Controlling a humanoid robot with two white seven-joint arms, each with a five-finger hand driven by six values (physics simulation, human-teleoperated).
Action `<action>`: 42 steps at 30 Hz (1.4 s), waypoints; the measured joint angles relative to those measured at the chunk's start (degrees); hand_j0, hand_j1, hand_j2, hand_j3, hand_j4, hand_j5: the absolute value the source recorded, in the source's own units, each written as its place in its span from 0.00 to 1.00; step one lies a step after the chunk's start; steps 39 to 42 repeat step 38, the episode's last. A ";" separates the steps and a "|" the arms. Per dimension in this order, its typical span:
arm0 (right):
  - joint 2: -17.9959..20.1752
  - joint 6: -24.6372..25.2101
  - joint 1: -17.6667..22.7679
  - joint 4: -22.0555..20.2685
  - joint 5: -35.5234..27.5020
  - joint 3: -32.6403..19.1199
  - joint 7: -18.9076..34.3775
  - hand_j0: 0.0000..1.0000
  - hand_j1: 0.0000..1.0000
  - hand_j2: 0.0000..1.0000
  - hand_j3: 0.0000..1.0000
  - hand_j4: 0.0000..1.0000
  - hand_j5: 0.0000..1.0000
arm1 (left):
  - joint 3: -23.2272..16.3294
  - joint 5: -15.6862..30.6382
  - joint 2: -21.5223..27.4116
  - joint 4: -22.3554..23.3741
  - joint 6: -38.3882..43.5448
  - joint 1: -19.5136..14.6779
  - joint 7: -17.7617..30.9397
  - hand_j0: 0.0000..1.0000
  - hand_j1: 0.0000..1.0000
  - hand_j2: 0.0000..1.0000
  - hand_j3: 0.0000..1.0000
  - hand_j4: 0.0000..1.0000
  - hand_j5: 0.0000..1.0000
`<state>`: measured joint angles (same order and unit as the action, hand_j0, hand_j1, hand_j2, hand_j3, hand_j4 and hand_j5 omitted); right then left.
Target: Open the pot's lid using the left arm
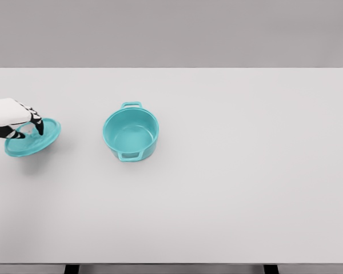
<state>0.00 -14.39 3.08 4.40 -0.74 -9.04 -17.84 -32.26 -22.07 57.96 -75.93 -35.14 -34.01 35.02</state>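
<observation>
**Lid off the pot, held at the left edge of the worktop**

From my remote station I see one head view. Nearest to me, the white worktop (228,205) runs bare across the lower half of the view, and two dark supports show just beneath its front edge.

Further in, left of centre, I find the teal pot (131,133) standing upright on the worktop. It is uncovered; I look straight into its interior. One loop handle faces me at the front of the rim, the other sits at the far side.

At about the same depth, at the far left edge of the view, I see the left robot hand (20,123), white with dark finger segments, entering from the left. Its fingers are curled down over the centre of the teal lid (37,138), grasping it where the knob would be; the knob itself is covered by the fingers. The lid is tilted, its right edge higher than its left, and a faint shadow lies under it on the worktop. Lid and pot are well apart, with bare worktop between them.

Beyond the far edge of the worktop I see only a plain grey backdrop.
</observation>
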 measured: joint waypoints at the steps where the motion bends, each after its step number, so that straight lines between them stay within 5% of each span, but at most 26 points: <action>1: 0.00 0.00 0.00 0.00 0.00 0.00 0.00 1.00 1.00 1.00 1.00 1.00 1.00 | 0.01 -0.17 -0.01 0.17 0.00 -0.09 0.00 0.54 0.54 0.54 0.54 0.54 0.54; 9: 0.00 0.00 0.00 0.00 0.00 0.00 0.00 1.00 1.00 1.00 1.00 1.00 1.00 | 0.07 -1.30 -0.20 1.61 0.00 -0.09 0.00 0.65 0.65 0.65 0.65 0.65 0.65; 12: 0.00 0.00 0.00 0.00 0.00 0.00 0.00 1.00 1.00 1.00 1.00 1.00 1.00 | 0.12 -1.81 -0.28 1.75 0.01 -0.18 0.00 0.86 0.86 0.86 0.86 0.86 0.86; 16: 0.00 0.00 0.00 0.00 -0.01 0.00 0.00 1.00 1.00 1.00 1.00 1.00 1.00 | 1.32 -4.38 -0.64 2.51 0.01 -0.09 0.00 0.99 0.99 0.99 0.99 0.99 0.99; 22: 0.00 0.00 0.09 0.00 -0.01 0.00 0.00 1.00 1.00 1.00 1.00 1.00 1.00 | 6.96 -5.07 -1.85 2.76 -0.02 -0.09 0.01 1.00 1.00 1.00 1.00 1.00 1.00; 29: 0.00 0.00 0.00 0.00 0.00 0.00 0.00 1.00 1.00 1.00 1.00 1.00 1.00 | 16.13 8.20 -5.89 4.41 0.01 0.79 0.00 1.00 1.00 1.00 1.00 1.00 1.00; 42: 0.00 0.00 0.00 0.00 0.00 0.00 0.00 1.00 1.00 1.00 1.00 1.00 1.00 | 17.98 10.48 -9.90 4.40 -0.02 1.32 0.01 1.00 1.00 1.00 1.00 1.00 1.00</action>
